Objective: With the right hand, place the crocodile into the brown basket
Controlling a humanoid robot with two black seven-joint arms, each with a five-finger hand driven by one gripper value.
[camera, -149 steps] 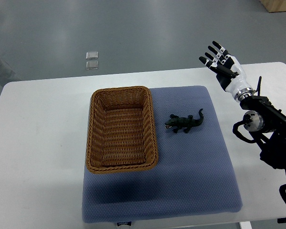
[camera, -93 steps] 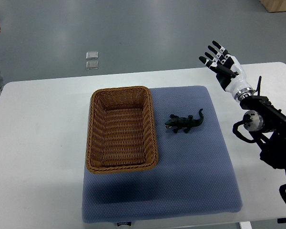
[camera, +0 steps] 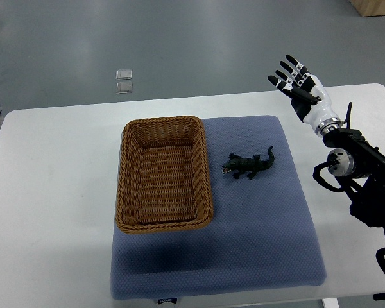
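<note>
A small dark green toy crocodile [camera: 248, 165] lies on the blue mat [camera: 256, 224], just right of the brown wicker basket [camera: 164, 221], its tail pointing up and right. The basket holds nothing. My right hand [camera: 296, 82] hovers at the table's far right, well up and to the right of the crocodile, with its fingers spread and nothing in them. The black right arm [camera: 362, 173] runs down the right edge. The left arm does not show.
The mat and basket rest on a white table [camera: 51, 192]. Grey floor lies beyond the far edge, with two small square plates [camera: 123, 80] on it. A wooden box corner [camera: 375, 6] shows at the top right.
A person's hand at the far left edge has left the view. My right hand and the crocodile have not moved.
</note>
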